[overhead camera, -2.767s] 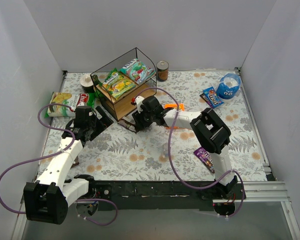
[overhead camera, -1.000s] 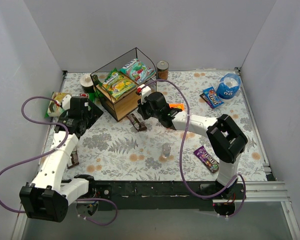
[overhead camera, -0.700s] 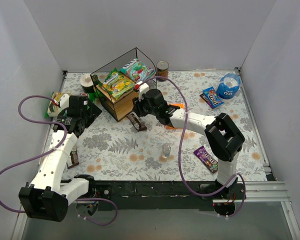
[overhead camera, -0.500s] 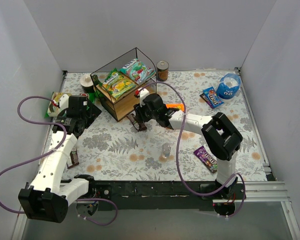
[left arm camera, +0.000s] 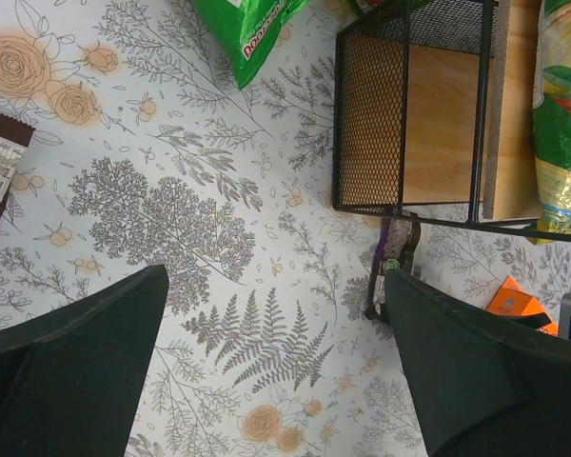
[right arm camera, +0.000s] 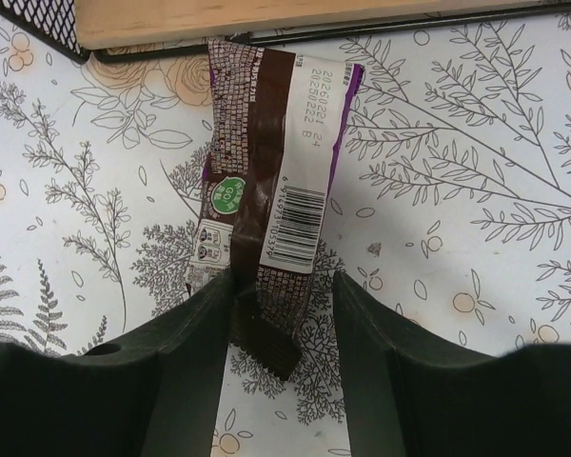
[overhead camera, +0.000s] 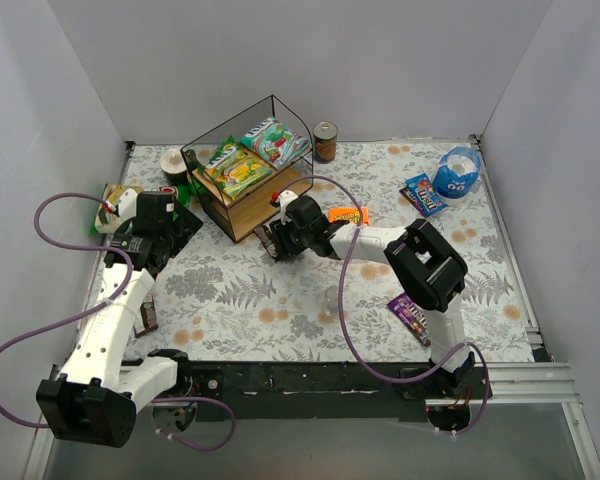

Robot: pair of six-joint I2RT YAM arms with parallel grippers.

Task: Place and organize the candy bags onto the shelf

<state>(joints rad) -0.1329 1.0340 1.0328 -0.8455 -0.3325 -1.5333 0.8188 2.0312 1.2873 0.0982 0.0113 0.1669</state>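
My right fingers (overhead camera: 278, 240) are low over the counter (overhead camera: 280, 310), just in front of the shelf (overhead camera: 248, 212). They stand apart, one on each side of the near end of the dark brown wrapper (right arm camera: 262, 181). In the right wrist view one finger seems to touch the edge of the wrapper, while a narrow strip of counter shows between the other finger and the wrapper, so I do not grip it. The wrapper lies flat on the counter with its back side up, showing a white panel and a barcode. Its far end reaches the foot of the shelf, just below the lower board. My left fingers (overhead camera: 180, 228) hang above the counter at the left side of the shelf; they are wide apart and hold nothing. On the upper board of the shelf two of the candy bags lie side by side: the green-yellow bag (overhead camera: 235, 170) toward the left end and the teal-white bag (overhead camera: 273, 140) toward the right end. The purple wrapper (overhead camera: 410, 318) lies on the counter well apart from the shelf, to its right and nearer to my bases. The small blue pack (overhead camera: 423, 193) lies far to the right of the shelf. An orange box (overhead camera: 348, 215) lies on the counter to the right of the shelf, just behind my right arm. A second dark wrapper (overhead camera: 145, 317) lies to the left and well in front of the shelf, beside my left arm.
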